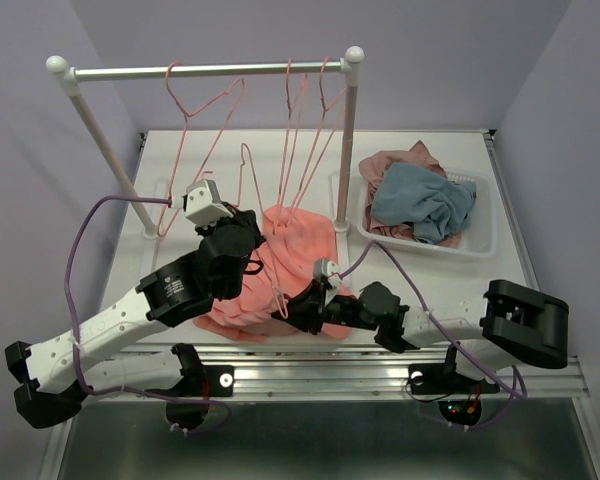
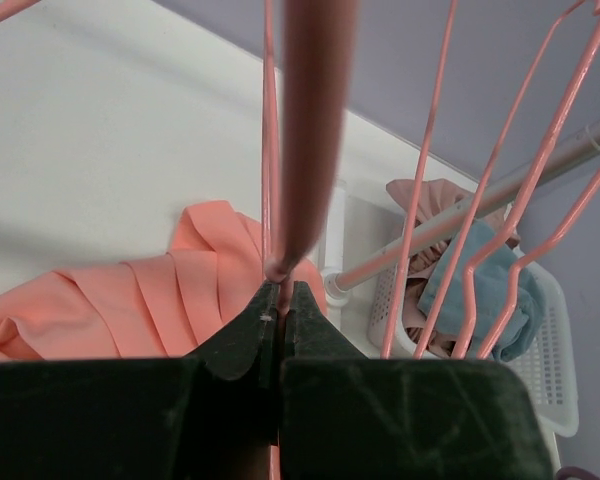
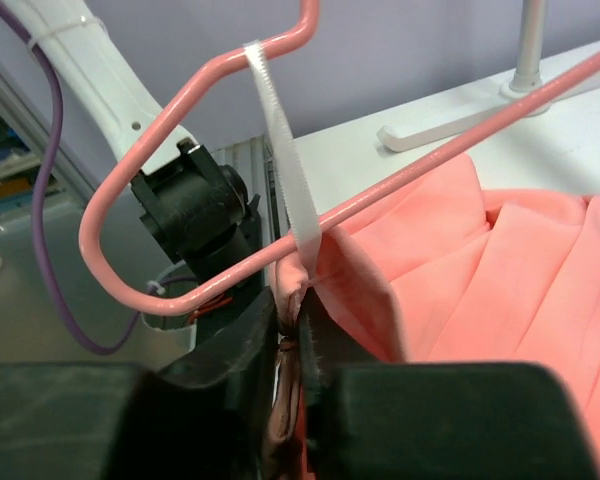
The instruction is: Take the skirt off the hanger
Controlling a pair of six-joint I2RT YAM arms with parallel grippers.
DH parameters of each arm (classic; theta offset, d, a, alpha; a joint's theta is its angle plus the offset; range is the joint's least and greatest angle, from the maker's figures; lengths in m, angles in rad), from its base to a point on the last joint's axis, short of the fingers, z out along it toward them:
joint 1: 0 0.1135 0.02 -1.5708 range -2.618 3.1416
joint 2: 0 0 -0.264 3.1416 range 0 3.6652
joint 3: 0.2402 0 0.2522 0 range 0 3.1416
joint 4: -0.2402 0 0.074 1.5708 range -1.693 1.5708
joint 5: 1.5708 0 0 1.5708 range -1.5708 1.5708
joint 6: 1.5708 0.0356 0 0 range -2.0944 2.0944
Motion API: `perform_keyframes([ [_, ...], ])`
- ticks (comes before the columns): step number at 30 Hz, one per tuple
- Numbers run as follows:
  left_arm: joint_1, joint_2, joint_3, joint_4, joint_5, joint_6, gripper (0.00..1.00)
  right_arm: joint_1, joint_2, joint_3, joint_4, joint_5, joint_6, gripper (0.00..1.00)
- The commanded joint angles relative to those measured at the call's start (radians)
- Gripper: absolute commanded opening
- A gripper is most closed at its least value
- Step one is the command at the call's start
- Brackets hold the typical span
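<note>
Skirt: salmon, pleated, lying crumpled on the tabletop at centre, between the two arms. Most of the cloth rests flat, with only the part at the hanger raised.

Hanger: pink wire, off the rail and down at the skirt. In the right wrist view its long bar runs across the top edge of the cloth. A white ribbon loop from the skirt is hooked over the bent end of the wire, so at that end the garment is not yet free. The other end of the hanger is out of view, so its attachment cannot be told.

Right gripper: jaws closed on a fold of the skirt's edge, just below where the ribbon meets the bar.

Left gripper: jaws closed on the hanger wire, which rises blurred straight past the lens. The skirt lies below and to the left in that view.

Progress (judgement): both holds are in place, one on wire and one on cloth. Separation is not done. What is left is to slip the ribbon off the bent end, check the far side, and draw the hanger clear.

Surroundings: the rail at the far edge carries several bare pink hangers. The white basket at far right holds mauve and grey-blue garments, well apart from the work.
</note>
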State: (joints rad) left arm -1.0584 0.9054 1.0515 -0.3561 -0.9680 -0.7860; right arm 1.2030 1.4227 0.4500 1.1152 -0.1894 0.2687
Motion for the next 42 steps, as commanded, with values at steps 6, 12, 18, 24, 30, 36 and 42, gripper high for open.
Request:
perform_keyframes([
  [6,0.018,-0.014,0.015,0.019,-0.083,-0.033,0.0,0.024,-0.028,-0.027,0.16,0.007,0.004,0.01],
  [12,0.109,0.009,-0.018,0.101,-0.066,0.034,0.0,0.046,-0.093,-0.056,0.063,0.016,0.026,0.01],
  [18,0.208,0.033,-0.058,0.152,-0.044,0.073,0.0,0.076,-0.139,-0.07,0.003,0.031,0.029,0.01],
  [24,0.216,0.086,-0.056,0.13,-0.098,0.06,0.0,0.086,-0.163,-0.07,-0.029,0.033,0.046,0.01],
  [30,0.221,0.044,-0.07,0.18,0.021,0.151,0.0,0.086,-0.206,-0.057,-0.138,0.12,0.05,0.01],
  [36,0.221,-0.091,-0.119,0.208,0.255,0.327,0.0,0.086,-0.309,-0.079,-0.317,0.275,0.046,0.01],
  [42,0.221,-0.145,-0.131,0.091,0.333,0.327,0.0,0.086,-0.416,-0.094,-0.416,0.309,0.024,0.01],
])
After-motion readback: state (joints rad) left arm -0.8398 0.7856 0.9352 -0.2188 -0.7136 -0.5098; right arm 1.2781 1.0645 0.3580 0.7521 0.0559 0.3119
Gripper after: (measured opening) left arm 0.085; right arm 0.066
